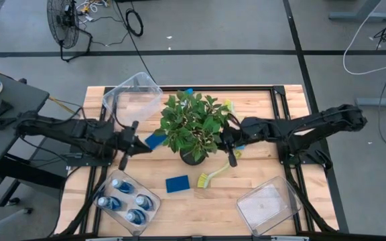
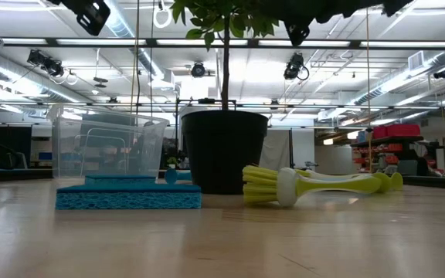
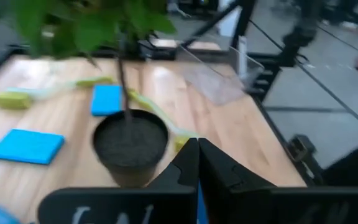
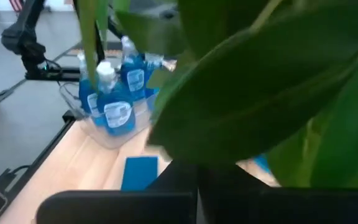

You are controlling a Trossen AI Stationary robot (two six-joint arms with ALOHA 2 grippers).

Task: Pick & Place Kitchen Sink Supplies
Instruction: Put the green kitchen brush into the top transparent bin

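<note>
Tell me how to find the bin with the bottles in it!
Start at the potted plant in the middle of the table. Go toward the left arm's front corner: a clear bin sits there. Unlike the other clear bins, it holds blue bottles.

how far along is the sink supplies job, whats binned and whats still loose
Done: four blue bottles stand in a clear bin. In hand: the left gripper looks shut on nothing; the right gripper is shut by the plant, holding nothing visible. Left: several sponges and two dish brushes loose on the table; two bins hold nothing.

Grey floor (image 1: pixel 233 27) (perhaps concrete), fan (image 1: pixel 62 20)
</note>
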